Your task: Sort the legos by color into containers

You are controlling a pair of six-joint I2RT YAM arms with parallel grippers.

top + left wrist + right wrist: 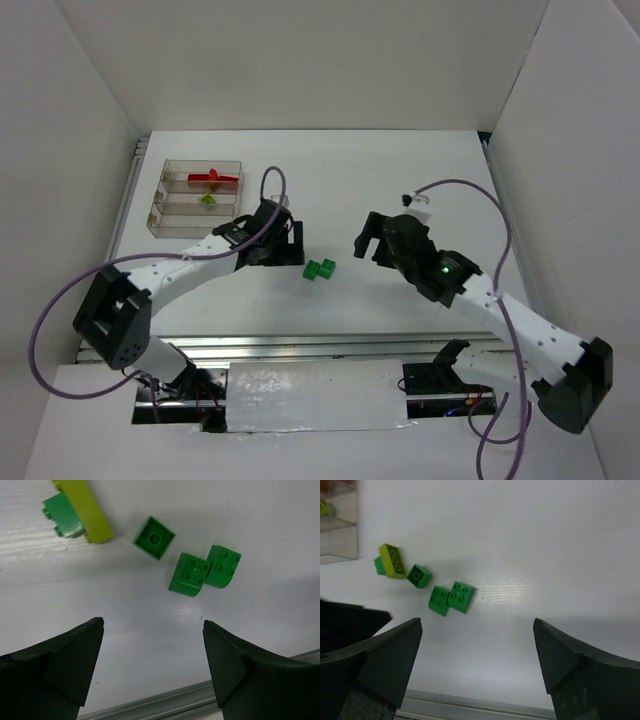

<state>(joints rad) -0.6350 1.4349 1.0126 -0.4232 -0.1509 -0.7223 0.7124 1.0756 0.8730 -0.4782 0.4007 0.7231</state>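
My left fingers [70, 665] are spread wide with nothing between them, over the desk [125, 610] just short of two green curved bricks [190, 574] that lie touching side by side. Beyond those there's a small upside-down green brick [154, 537], then a yellow-green brick [85, 510] stacked on a green block [61, 515]. My right fingers [580, 660] are wide open too, and empty. Over in the tray [185, 224], red pieces [213, 178] lie in the far compartment and a yellow-green piece [207, 200] in the middle one.
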